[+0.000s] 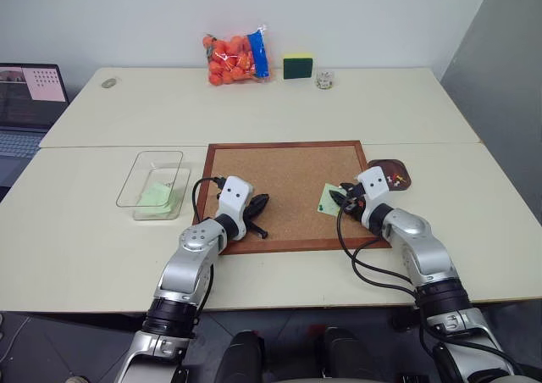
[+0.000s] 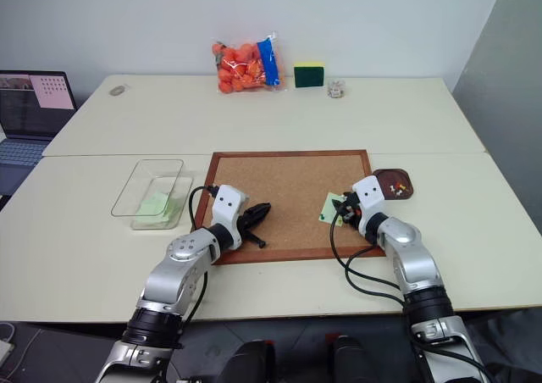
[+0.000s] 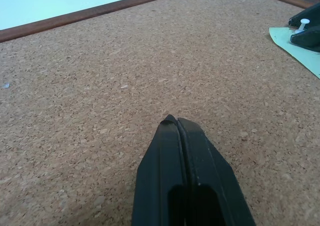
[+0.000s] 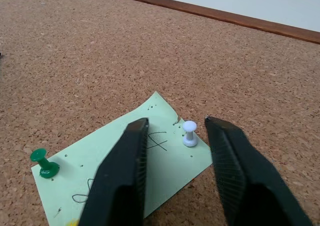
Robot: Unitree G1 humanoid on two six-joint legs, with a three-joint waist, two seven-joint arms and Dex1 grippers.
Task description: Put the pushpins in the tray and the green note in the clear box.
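Observation:
A green note (image 4: 125, 171) lies on the corkboard (image 1: 288, 175) near its right edge, pinned by a white pushpin (image 4: 189, 134) and a green pushpin (image 4: 44, 163). My right gripper (image 4: 175, 123) is open just above the note, one finger on each side of the white pin. The brown tray (image 1: 381, 164) sits right of the board with a few pushpins (image 1: 394, 178) in it. My left gripper (image 3: 175, 120) is shut and empty, low over the board's near left part. The clear box (image 1: 144, 167) stands left of the board, with another pale green slip (image 1: 157, 197) inside it.
At the table's far edge are a bag of orange balls (image 1: 237, 59), a yellow-green sponge (image 1: 297, 65) and a small jar (image 1: 324, 80). A laptop (image 1: 30, 103) stands at the far left. Cables trail from the right wrist over the board's front edge.

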